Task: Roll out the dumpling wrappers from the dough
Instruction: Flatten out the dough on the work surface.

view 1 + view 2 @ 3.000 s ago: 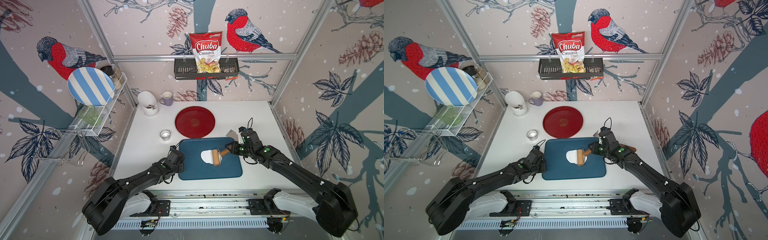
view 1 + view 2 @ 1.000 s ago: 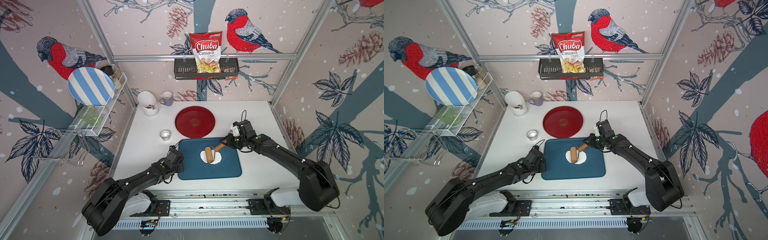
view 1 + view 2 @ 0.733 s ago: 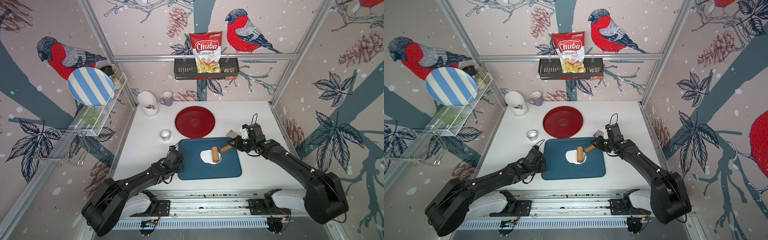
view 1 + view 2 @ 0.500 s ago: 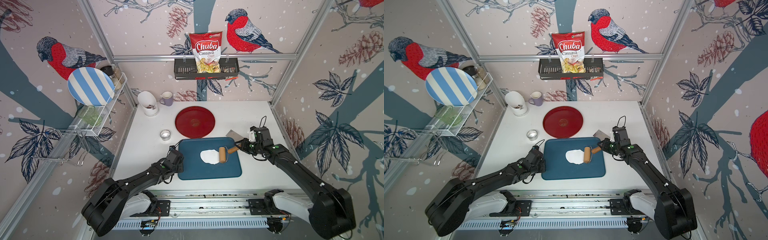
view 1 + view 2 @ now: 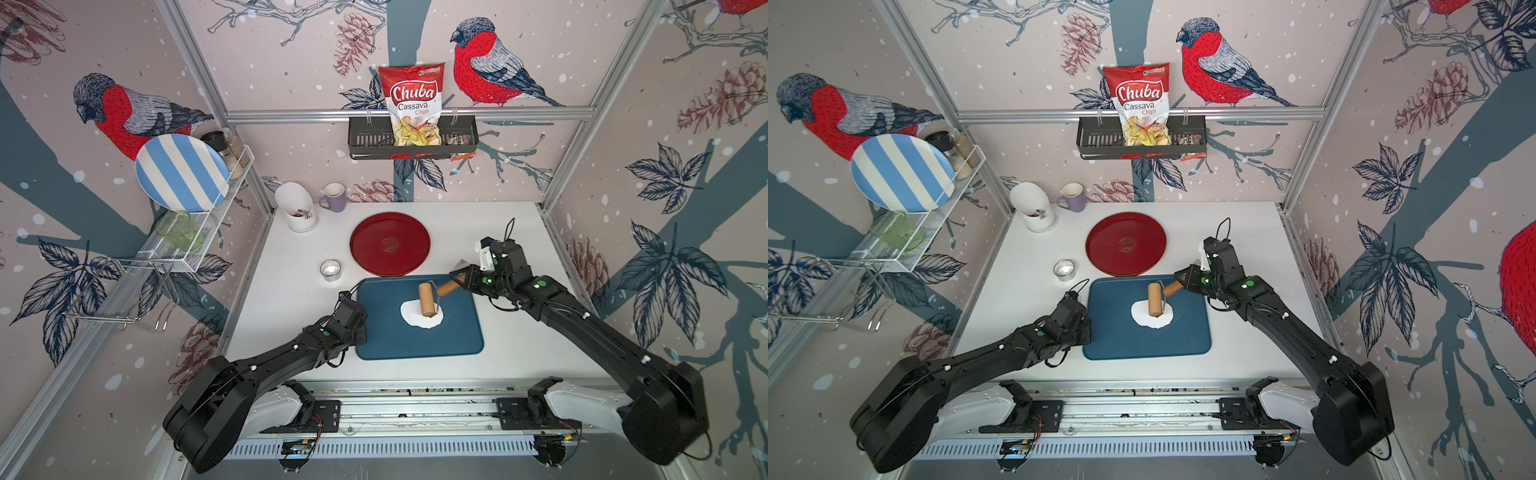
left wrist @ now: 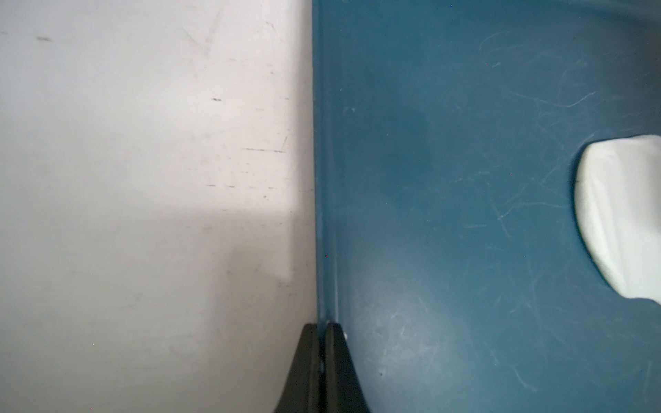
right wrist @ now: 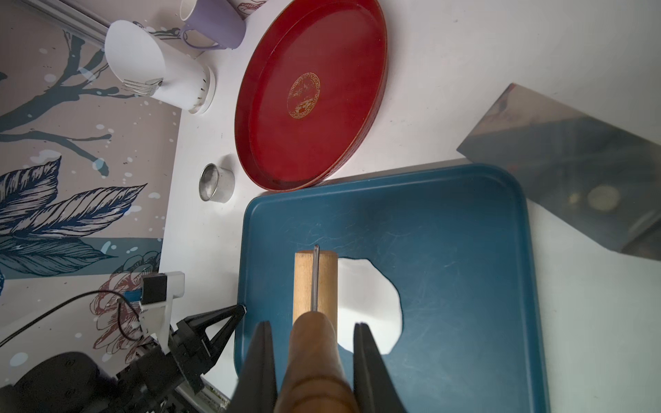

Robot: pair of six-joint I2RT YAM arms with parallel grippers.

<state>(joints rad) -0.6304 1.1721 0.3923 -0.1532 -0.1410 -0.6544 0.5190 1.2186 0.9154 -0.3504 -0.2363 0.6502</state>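
A mock kitchen built inside a robotics lab booth is shown. The kitchen is suggested by a wire rack (image 5: pixel 195 245) at the left of the frame, where a striped plate (image 5: pixel 180 172) is stood, by a black basket (image 5: pixel 370 137) at upper centre holding a chips bag (image 5: pixel 413 99), and by a cutlery holder (image 5: pixel 295 208) and mug (image 5: pixel 334 197) set at the back of the white table (image 5: pixel 478 224). The lab is betrayed by the aluminium frame (image 5: pixel 291 116), printed bird wallpaper (image 5: pixel 490 62) and two robot arms (image 5: pixel 582 324) mounted on a rail (image 5: pixel 415 409) along the bottom edge.

One each: dough (image 5: pixel 410 316), roller (image 5: pixel 427 300), tray (image 5: pixel 399 345) (blue)
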